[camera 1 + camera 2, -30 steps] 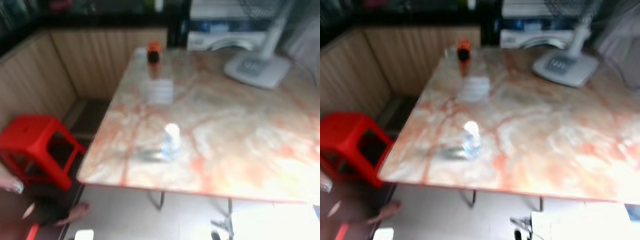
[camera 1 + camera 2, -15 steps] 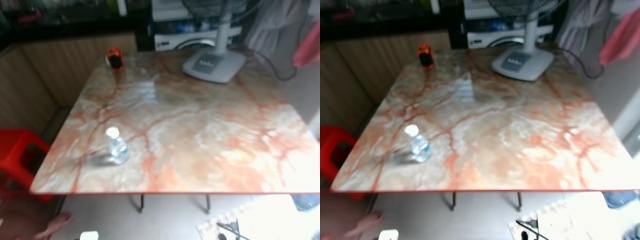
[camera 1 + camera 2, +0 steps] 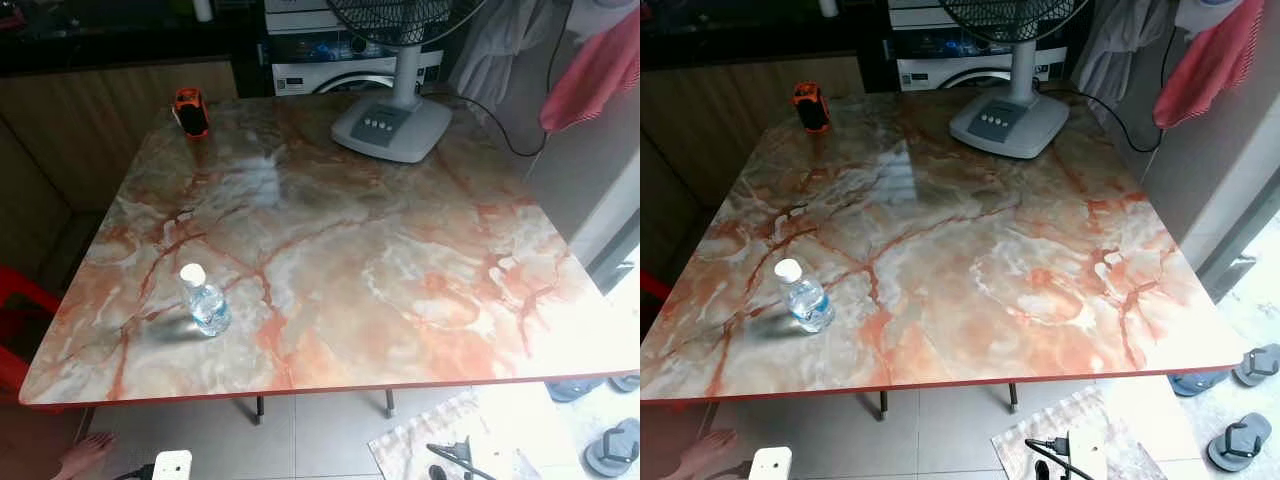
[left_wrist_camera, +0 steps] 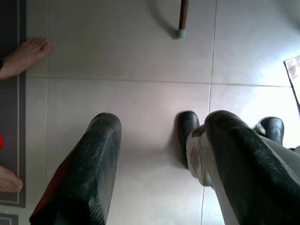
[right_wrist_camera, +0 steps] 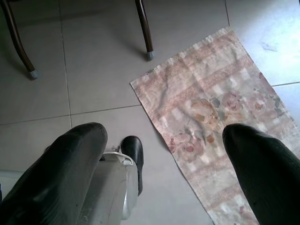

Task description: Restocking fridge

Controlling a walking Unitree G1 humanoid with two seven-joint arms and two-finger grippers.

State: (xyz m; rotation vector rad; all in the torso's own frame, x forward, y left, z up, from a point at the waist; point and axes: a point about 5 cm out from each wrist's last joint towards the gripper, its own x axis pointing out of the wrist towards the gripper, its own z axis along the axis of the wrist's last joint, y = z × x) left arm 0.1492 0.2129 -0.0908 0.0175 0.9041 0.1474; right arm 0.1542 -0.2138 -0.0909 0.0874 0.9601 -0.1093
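Marble-patterned table [image 3: 400, 270] bearing, at its far edge, a fan base [image 3: 392, 127] and a small orange object [image 3: 190, 111]; a water bottle [image 3: 204, 300] stands upright near the front left corner. Left gripper [image 4: 161, 140] and right gripper [image 5: 164, 154] hang over the tiled floor [image 4: 126, 47], fingers apart, holding nothing.

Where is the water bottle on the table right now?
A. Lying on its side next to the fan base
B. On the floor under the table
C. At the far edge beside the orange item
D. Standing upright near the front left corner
D: the bottle stands upright with its white cap on top, near the front left corner of the table, well apart from the fan and the orange item.
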